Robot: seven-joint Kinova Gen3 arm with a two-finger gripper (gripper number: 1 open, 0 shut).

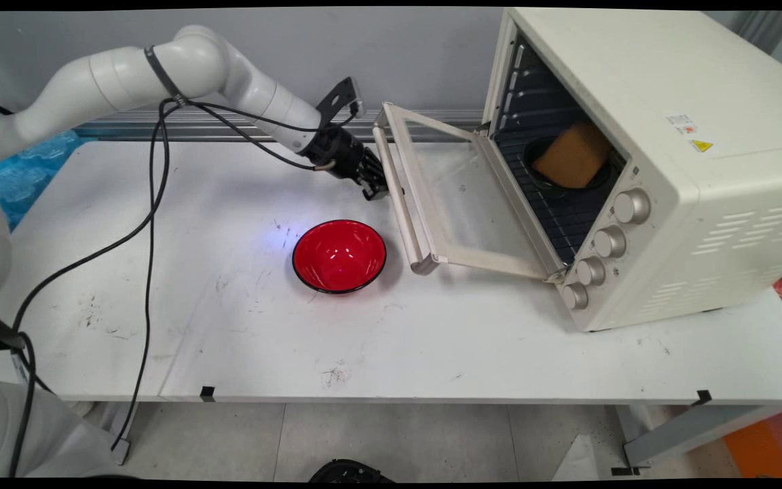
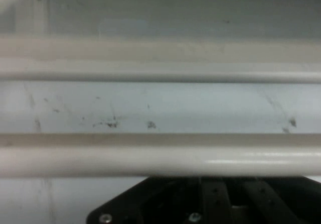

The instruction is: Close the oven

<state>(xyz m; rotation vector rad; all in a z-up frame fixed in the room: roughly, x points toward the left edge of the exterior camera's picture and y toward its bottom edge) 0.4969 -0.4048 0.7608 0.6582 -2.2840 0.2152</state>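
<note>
A cream toaster oven stands at the right of the table with its glass door swung down and open. My black gripper is right against the door's pale handle bar, near its far end. In the hand view that handle bar runs straight across, just above my black linkage, and the door's frame lies beyond it. On the oven's rack sits a dark dish holding a tan block. An empty red bowl rests on the table, nearer the camera than my gripper.
The white table carries scuff marks. Black cables hang from the arm down over the table's left half. Four knobs line the oven's front. A blue wrap lies at the far left edge.
</note>
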